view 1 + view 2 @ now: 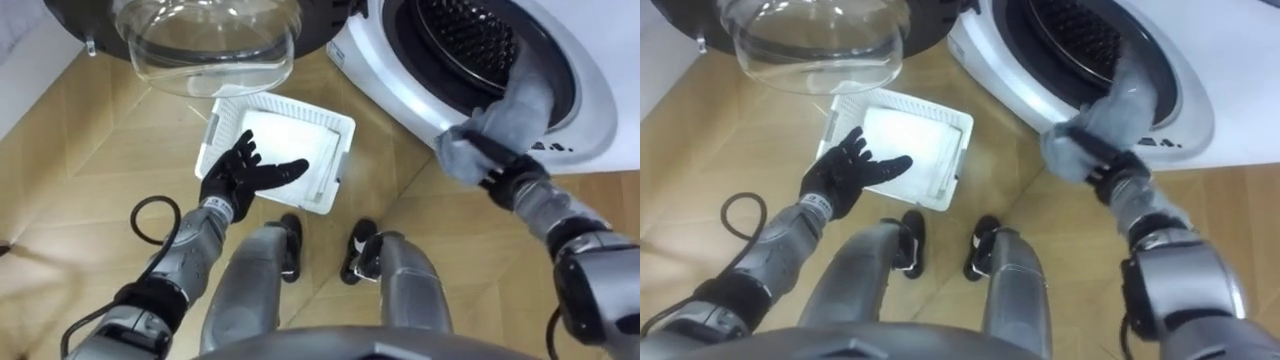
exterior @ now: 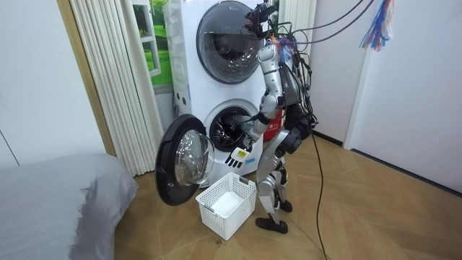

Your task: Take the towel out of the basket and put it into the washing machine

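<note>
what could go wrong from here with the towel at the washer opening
1. The towel lies over the rim of the washing machine, bunched round the right robot hand. If released here, part may hang out or slide to the floor.
2. The cloth might snag on that robot hand when it withdraws and come back out.

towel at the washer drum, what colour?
Grey, plain. Clearest in the left eye view, where the right hand grips the towel at the washing machine opening.

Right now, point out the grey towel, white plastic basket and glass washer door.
grey towel [image 1: 525, 100], left eye view, draped middle.
white plastic basket [image 1: 343, 160], left eye view, right wall.
glass washer door [image 1: 205, 40], left eye view, bowl.
</note>
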`<state>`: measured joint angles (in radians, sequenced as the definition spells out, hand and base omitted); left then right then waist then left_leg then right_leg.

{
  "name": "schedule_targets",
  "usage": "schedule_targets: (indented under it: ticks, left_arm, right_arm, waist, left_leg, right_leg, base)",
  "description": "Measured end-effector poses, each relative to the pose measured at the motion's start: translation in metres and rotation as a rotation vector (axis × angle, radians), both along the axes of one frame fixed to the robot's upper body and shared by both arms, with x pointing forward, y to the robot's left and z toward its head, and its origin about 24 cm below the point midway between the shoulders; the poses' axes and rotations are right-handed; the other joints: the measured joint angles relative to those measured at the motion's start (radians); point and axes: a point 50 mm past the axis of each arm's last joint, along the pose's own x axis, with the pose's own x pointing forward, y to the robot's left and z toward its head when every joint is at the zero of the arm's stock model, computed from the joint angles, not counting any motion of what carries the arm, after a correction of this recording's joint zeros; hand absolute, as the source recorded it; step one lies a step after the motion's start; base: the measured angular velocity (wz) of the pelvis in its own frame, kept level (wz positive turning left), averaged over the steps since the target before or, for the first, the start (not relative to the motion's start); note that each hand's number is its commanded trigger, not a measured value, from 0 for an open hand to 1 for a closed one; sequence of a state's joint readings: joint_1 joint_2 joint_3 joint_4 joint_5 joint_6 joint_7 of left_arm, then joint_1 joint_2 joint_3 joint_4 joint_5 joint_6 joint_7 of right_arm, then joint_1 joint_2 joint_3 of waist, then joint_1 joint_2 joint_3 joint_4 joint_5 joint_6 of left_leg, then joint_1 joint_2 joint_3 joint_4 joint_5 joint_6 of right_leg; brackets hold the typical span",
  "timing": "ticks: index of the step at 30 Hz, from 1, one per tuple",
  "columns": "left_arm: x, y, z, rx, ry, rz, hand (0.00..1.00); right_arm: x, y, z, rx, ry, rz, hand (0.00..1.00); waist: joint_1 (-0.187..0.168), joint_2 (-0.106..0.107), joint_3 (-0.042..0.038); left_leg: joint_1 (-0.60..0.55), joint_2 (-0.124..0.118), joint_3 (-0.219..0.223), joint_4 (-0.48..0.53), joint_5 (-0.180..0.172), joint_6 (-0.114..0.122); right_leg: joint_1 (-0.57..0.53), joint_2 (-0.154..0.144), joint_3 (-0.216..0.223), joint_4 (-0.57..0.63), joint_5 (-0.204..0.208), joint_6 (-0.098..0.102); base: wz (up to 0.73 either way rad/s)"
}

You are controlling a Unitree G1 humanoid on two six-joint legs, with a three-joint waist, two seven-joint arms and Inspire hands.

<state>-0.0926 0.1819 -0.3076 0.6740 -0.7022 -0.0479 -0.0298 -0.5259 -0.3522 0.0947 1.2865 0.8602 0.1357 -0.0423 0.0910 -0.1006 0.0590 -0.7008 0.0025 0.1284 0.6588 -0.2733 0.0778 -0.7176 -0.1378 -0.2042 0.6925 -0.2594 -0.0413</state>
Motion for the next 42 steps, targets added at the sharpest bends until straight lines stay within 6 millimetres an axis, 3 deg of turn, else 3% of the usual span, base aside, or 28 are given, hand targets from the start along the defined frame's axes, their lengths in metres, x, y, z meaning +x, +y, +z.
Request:
schedule_targets:
  ticks: [2,3,4,6,9,14,18,22,24,37,42]
  left_arm:
    - [-0.002,0.001,0.001,0.011,-0.004,-0.008,0.0]
    - [-0.003,0.001,0.001,0.018,-0.003,-0.012,0.0]
    - [-0.004,0.001,0.001,0.019,-0.002,-0.011,0.0]
    - [-0.004,0.003,0.003,0.026,-0.013,-0.002,0.0]
    - [-0.003,0.007,0.008,0.042,-0.037,0.002,0.0]
    - [-0.002,0.008,0.009,0.065,-0.05,0.01,0.0]
    - [0.002,0.006,0.012,0.08,-0.072,0.009,0.0]
    - [0.002,0.007,0.012,0.097,-0.07,0.005,0.0]
    - [0.004,0.004,0.014,0.098,-0.078,-0.001,0.0]
    - [0.019,-0.009,0.023,0.103,-0.12,-0.058,0.0]
    - [0.017,-0.009,0.015,0.121,-0.076,-0.072,0.0]
  right_arm:
    - [0.01,0.001,0.008,-0.005,-0.023,-0.014,1.0]
    - [0.017,0.002,0.014,0.001,-0.042,-0.028,0.03]
    - [0.021,0.002,0.018,0.009,-0.055,-0.04,0.0]
    - [0.036,-0.001,0.036,0.031,-0.107,-0.087,0.0]
    - [0.049,0.004,0.05,0.114,-0.108,-0.142,0.0]
    - [0.068,0.015,0.075,0.31,-0.165,-0.253,0.0]
    - [0.068,0.008,0.078,0.351,-0.169,-0.348,0.0]
    - [0.068,0.001,0.083,0.343,-0.218,-0.396,0.0]
    - [0.069,-0.001,0.084,0.334,-0.238,-0.415,0.0]
    - [0.064,-0.008,0.079,0.349,-0.275,-0.484,0.0]
    - [0.052,-0.014,0.065,0.344,-0.281,-0.503,0.0]
  waist:
    - [0.0,-0.009,0.0002]
    - [-0.001,-0.011,0.0]
    - [-0.002,-0.011,0.0]
    - [-0.004,-0.02,0.001]
    - [-0.014,-0.052,0.003]
    - [-0.068,-0.056,0.0035]
    - [-0.059,-0.056,0.0036]
    - [-0.052,-0.053,0.0054]
    - [-0.044,-0.045,0.0107]
    - [-0.026,-0.012,0.0101]
    - [-0.002,0.008,0.0111]
  left_leg:
    - [-0.004,0.0,0.0,0.001,0.0,0.001]
    - [-0.005,0.0,0.0,0.001,0.001,0.001]
    - [-0.005,0.0,0.0,0.001,0.001,0.001]
    - [-0.005,-0.001,0.002,0.003,0.001,0.001]
    - [-0.012,-0.014,0.008,-0.003,0.013,0.003]
    - [-0.027,-0.035,0.006,0.004,0.023,0.017]
    - [-0.068,-0.034,0.006,0.024,0.026,0.028]
    - [-0.086,-0.035,0.006,0.03,0.028,0.035]
    - [-0.089,-0.035,0.006,0.028,0.027,0.038]
    - [-0.067,-0.033,-0.001,-0.002,0.027,0.039]
    - [-0.008,-0.033,-0.002,-0.039,0.029,0.036]
  right_leg:
    - [-0.003,0.0,-0.001,0.002,0.0,0.0]
    - [-0.003,0.0,-0.001,0.003,0.0,0.0]
    - [-0.003,0.0,-0.001,0.006,0.0,0.0]
    - [-0.005,-0.004,-0.002,0.01,0.0,0.001]
    - [-0.03,-0.02,0.004,0.033,-0.002,0.002]
    - [-0.041,-0.045,0.0,0.052,-0.009,0.009]
    - [-0.069,-0.054,-0.017,0.058,-0.004,0.015]
    - [-0.082,-0.051,-0.019,0.052,0.005,0.02]
    - [-0.084,-0.05,-0.022,0.047,0.007,0.023]
    - [-0.052,-0.042,-0.034,0.015,0.013,0.026]
    - [0.007,-0.034,-0.036,-0.027,0.02,0.03]
  base:
    - [0.02]
    - [0.0]
    - [0.0]
    - [0.0]
    - [0.06]
    - [0.13]
    - [0.11]
    - [0.0]
    - [0.0]
    - [0.01]
    - [0.0]
